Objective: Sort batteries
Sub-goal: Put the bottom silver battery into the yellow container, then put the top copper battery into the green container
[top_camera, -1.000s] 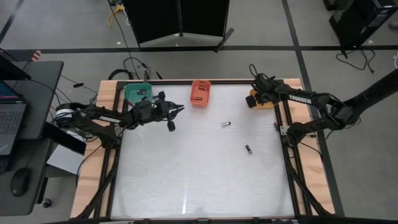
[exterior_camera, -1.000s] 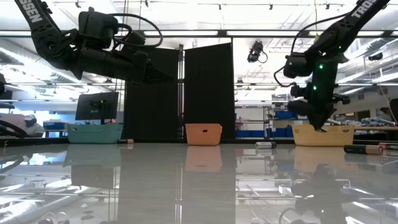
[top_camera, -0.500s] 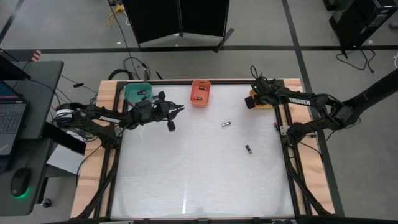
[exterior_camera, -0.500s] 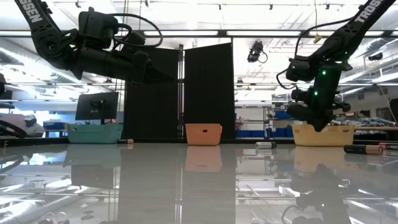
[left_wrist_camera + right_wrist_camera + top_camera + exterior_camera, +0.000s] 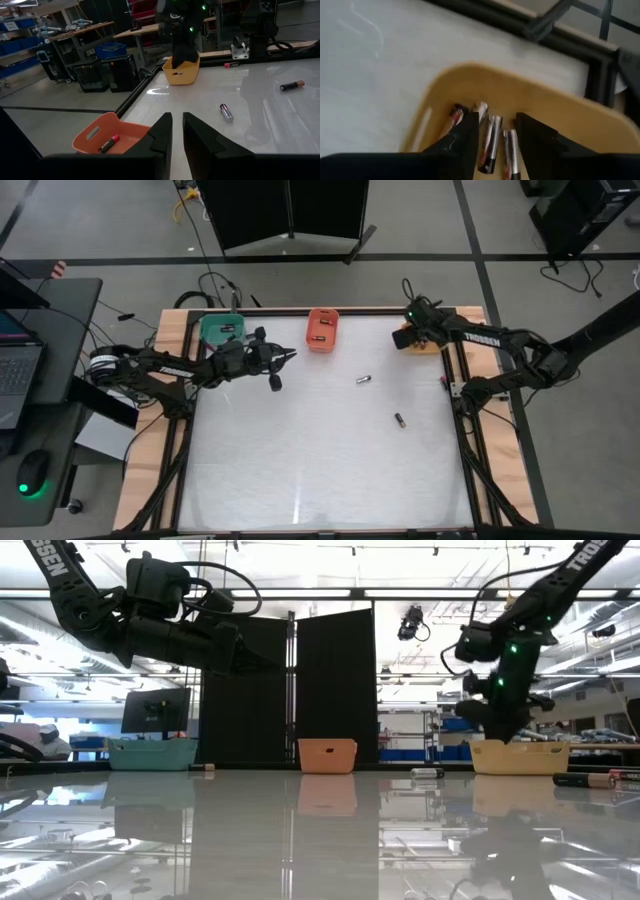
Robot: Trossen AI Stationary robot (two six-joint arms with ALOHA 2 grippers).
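Note:
My right gripper (image 5: 408, 332) hovers open over the yellow bin (image 5: 432, 346) at the table's far right corner. In the right wrist view its fingers stand above several batteries (image 5: 492, 135) lying on the yellow bin's floor (image 5: 470, 80). My left gripper (image 5: 280, 368) waits in the air between the green bin (image 5: 222, 330) and the orange bin (image 5: 322, 328), with a narrow gap between its fingertips (image 5: 177, 116) and nothing in it. Two batteries (image 5: 364, 379) (image 5: 400, 420) lie on the white table top. A third, smaller battery (image 5: 443, 382) lies by the right edge.
The orange bin (image 5: 110, 135) holds a dark battery with a red end (image 5: 108, 143). All three bins stand along the table's far edge. A wooden frame (image 5: 470, 430) borders the table. The near half of the white top carries no objects. Shelves and benches fill the room behind (image 5: 420, 730).
My right gripper has shifted slightly toward the table's left above the yellow bin, dipping and then rising a little. The left arm and the batteries on the table have kept still.

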